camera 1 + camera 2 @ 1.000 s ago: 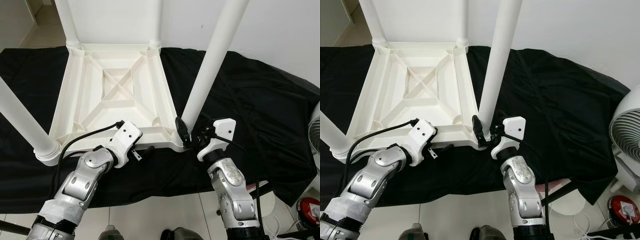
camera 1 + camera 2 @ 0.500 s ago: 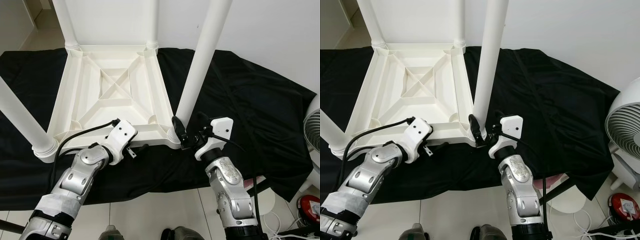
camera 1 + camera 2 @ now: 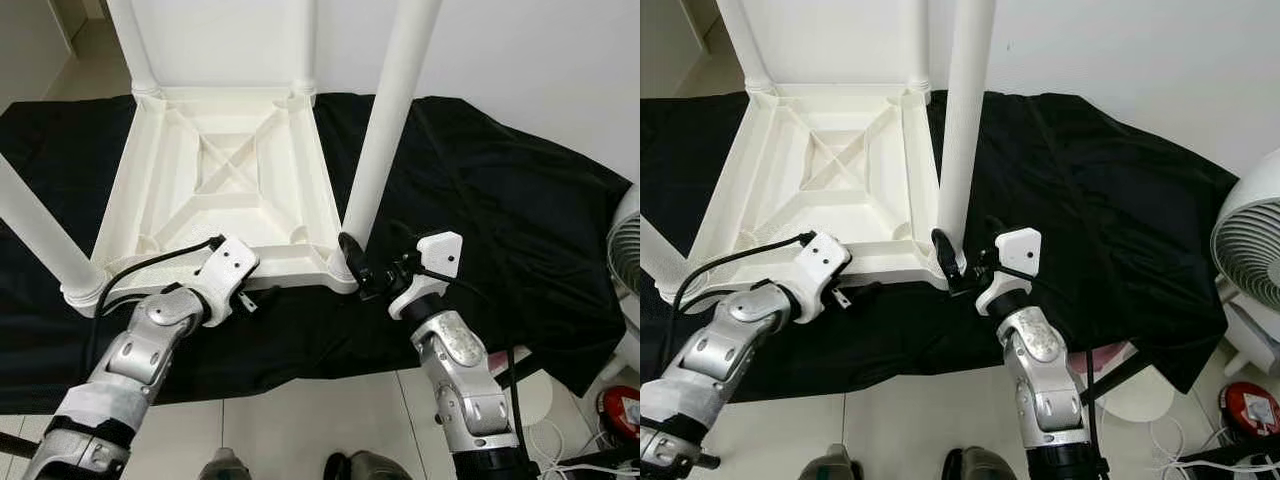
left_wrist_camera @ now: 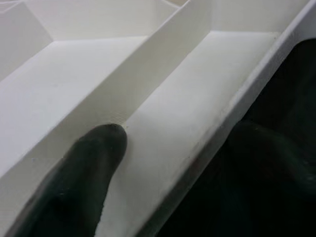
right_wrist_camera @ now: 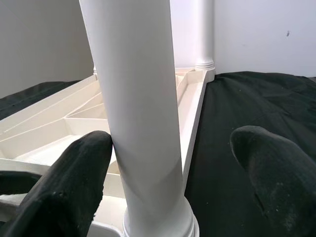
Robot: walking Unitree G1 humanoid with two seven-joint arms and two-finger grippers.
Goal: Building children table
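Note:
A white children's table [image 3: 290,262] lies upside down on a black cloth [image 3: 480,200], its legs pointing up. My right gripper [image 3: 372,262] is open around the base of the near right leg [image 3: 385,130]. In the right wrist view one finger [image 5: 64,182] touches the leg [image 5: 143,123] and the other finger [image 5: 276,168] stands clear of it. My left gripper [image 3: 262,295] is at the near rim, open. One finger [image 4: 84,173] rests inside against a rib, and the other is a dark blur outside the rim [image 4: 232,108].
Three more legs stand at the far left [image 3: 135,45], far right [image 3: 305,40] and near left [image 3: 40,235] corners. A white wall is close behind. A fan [image 3: 1250,230] and a red object [image 3: 1252,410] stand on the tiled floor at the right.
The near right leg now looks more upright, leaning less to the right. The view has shifted slightly. Both grippers keep their places at the rim and the leg base.

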